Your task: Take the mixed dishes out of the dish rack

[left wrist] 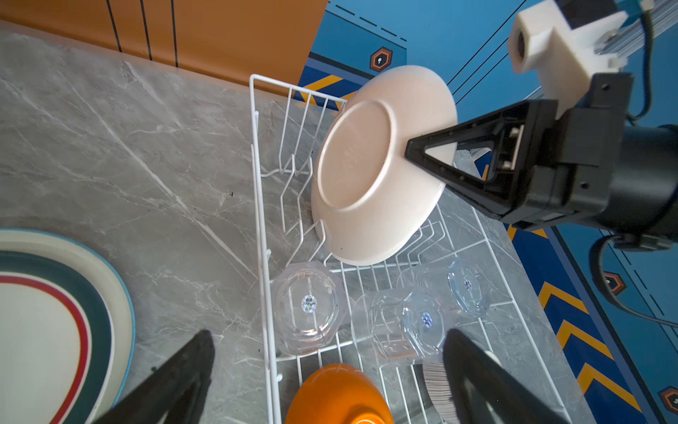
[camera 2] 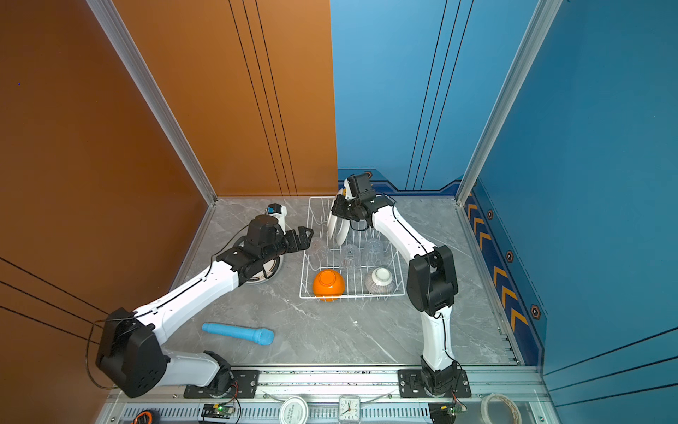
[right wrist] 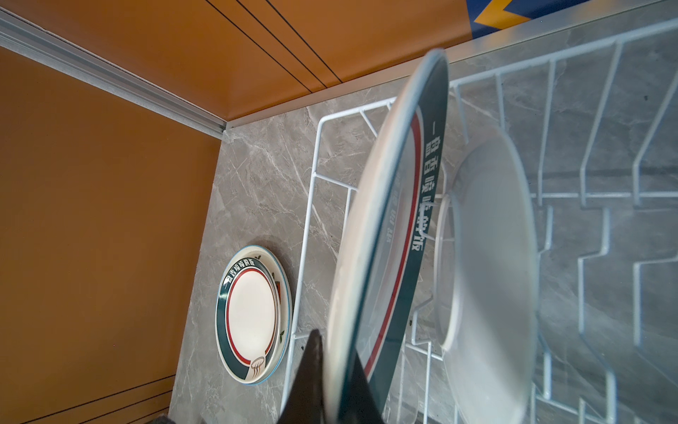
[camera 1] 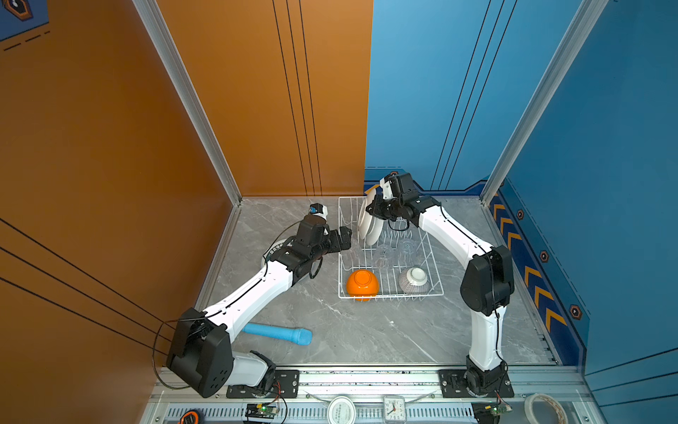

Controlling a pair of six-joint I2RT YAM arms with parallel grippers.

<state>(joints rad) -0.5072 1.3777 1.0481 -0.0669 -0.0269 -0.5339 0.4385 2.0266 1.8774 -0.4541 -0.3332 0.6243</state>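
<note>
right gripper (left wrist: 411, 149) is clamped on the rim of a patterned plate (left wrist: 367, 165) at the far left end of the dish rack (camera 1: 389, 296). one finger (left wrist: 449, 178) lies across the plate's pale back; its mate is hidden behind the face. in the right wrist view the rim runs down between the two dark fingertips. the plate stands on edge, tilted, with its dark-banded face toward the right arm. its lower edge is down among the prongs; i cannot tell whether it touches the wire. just behind it a second plate (right wrist: 491, 257) stands in the prongs, close to the gripped one but apart.

left gripper (camera 1: 342, 239) is spread wide with nothing in it. it hovers at the rack's left wall, near the gripped plate's back and clear of it.

rest of the load:
- three tumblers (left wrist: 308, 308) mid-rack, between the plates and the bowls.
- orange bowl (camera 1: 362, 282) upside down, front left corner.
- grey-striped bowl (camera 1: 414, 281) upside down, front right.
- stacked plates (right wrist: 253, 312) face up on the table (camera 1: 330, 323), left of the rack and partly under the left arm.
- light-blue cylinder (camera 1: 277, 333) lies on the table, well apart from the rack.
</note>
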